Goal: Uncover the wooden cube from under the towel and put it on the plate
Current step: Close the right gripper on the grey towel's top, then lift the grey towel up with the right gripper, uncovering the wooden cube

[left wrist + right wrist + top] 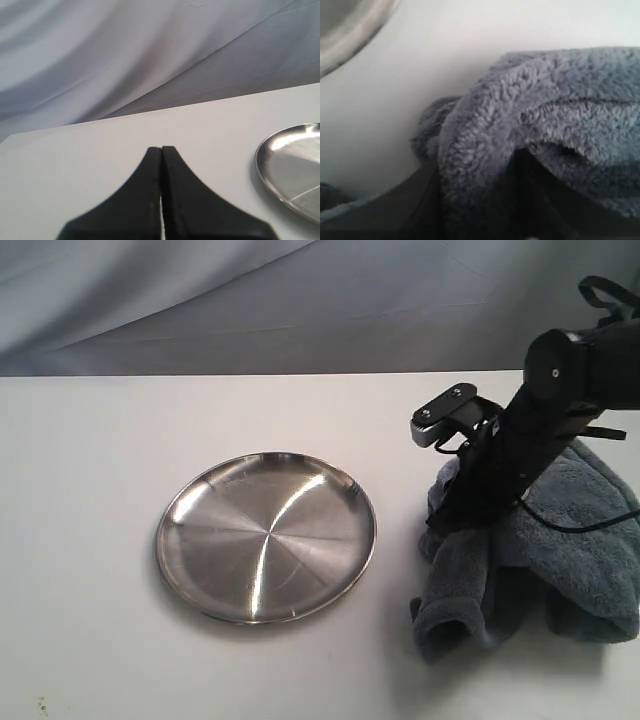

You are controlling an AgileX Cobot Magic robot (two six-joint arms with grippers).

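Note:
The grey-blue towel (575, 540) lies bunched at the right of the table, its left part pulled up into a hanging fold. My right gripper (455, 512) is closing on that fold; in the right wrist view the towel (560, 95) fills the space between the dark fingers (422, 192) of the right gripper (475, 172). The wooden cube is hidden. The shiny silver plate (266, 536) sits empty left of the towel, and its rim (292, 172) shows in the left wrist view. My left gripper (161, 149) is shut on nothing, over bare table left of the plate.
The white table (90, 440) runs back to a draped grey-blue backdrop (250, 300). The right arm's black body (560, 380) leans over the towel from the right. A corner of the plate (347, 30) shows in the right wrist view.

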